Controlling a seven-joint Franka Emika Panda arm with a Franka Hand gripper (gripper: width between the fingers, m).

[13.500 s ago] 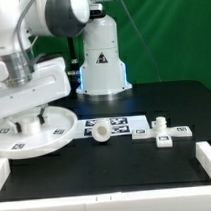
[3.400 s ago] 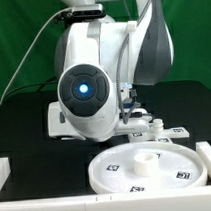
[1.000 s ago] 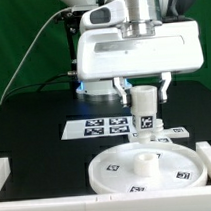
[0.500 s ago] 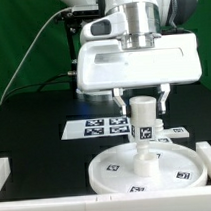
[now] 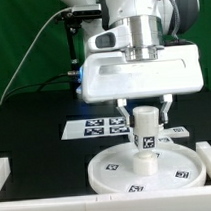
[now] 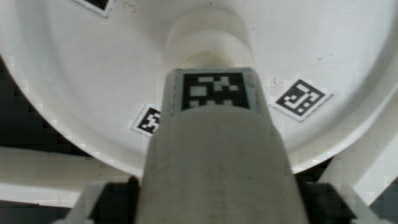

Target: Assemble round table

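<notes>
The large rimmed round disc [image 5: 147, 169] lies flat on the black table near the front rail. My gripper [image 5: 144, 113] is shut on the short cylindrical post [image 5: 146, 131] and holds it upright, its lower end right at the raised hub in the disc's middle. A tag shows on the post's side. In the wrist view the post [image 6: 217, 130] fills the middle between my fingers [image 6: 107, 195], with the disc [image 6: 107, 70] and its tags behind it. The cross-shaped base [image 5: 176, 132] peeks out behind the disc at the exterior view's right.
The marker board [image 5: 95, 126] lies behind the disc. White border rails run along the front [image 5: 59, 204] and at both sides [image 5: 2, 169]. The robot's base stands at the back.
My gripper has moved up and across, from the far left to above the disc's middle hub. The disc has moved from the left to near the front rail.
</notes>
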